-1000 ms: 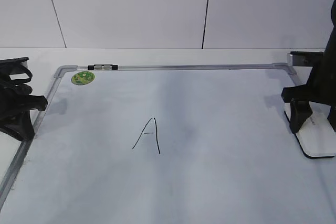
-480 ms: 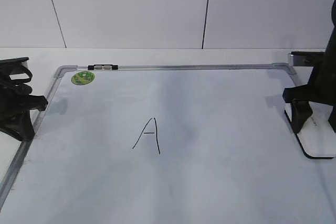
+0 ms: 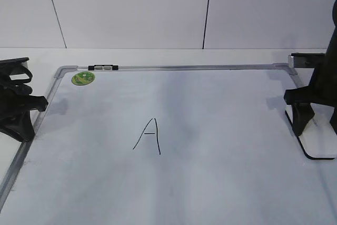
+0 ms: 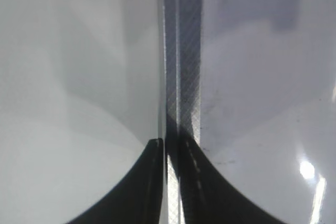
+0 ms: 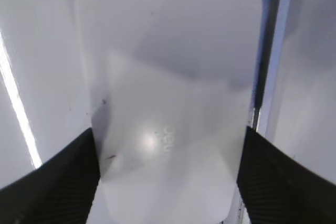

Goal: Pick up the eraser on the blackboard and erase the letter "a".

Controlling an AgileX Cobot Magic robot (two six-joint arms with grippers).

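Observation:
The blackboard (image 3: pixel 221 130) is a white board with a grey frame and a green sticker (image 3: pixel 83 78). A tall capital "A" (image 3: pixel 150 136) is written on it. No small letter "a" shows in any view. The eraser (image 3: pixel 319 145) lies flat at the board's right edge. It fills the right wrist view (image 5: pixel 168 77). My right gripper (image 3: pixel 316 129) stands over it (image 5: pixel 167 145), and its fingers (image 5: pixel 79 177) press against both long sides. My left gripper (image 3: pixel 25 130) is shut and empty above the board's left frame (image 4: pixel 184 77), as the left wrist view (image 4: pixel 169 148) shows.
A black-and-silver clip (image 3: pixel 103 67) sits on the board's far frame. A white wall rises behind the table. The board's right frame rail (image 5: pixel 265 77) runs close beside the eraser.
My right gripper has sunk a little lower and shifted slightly right over the eraser. The eraser, the board and my left gripper have stayed where they were.

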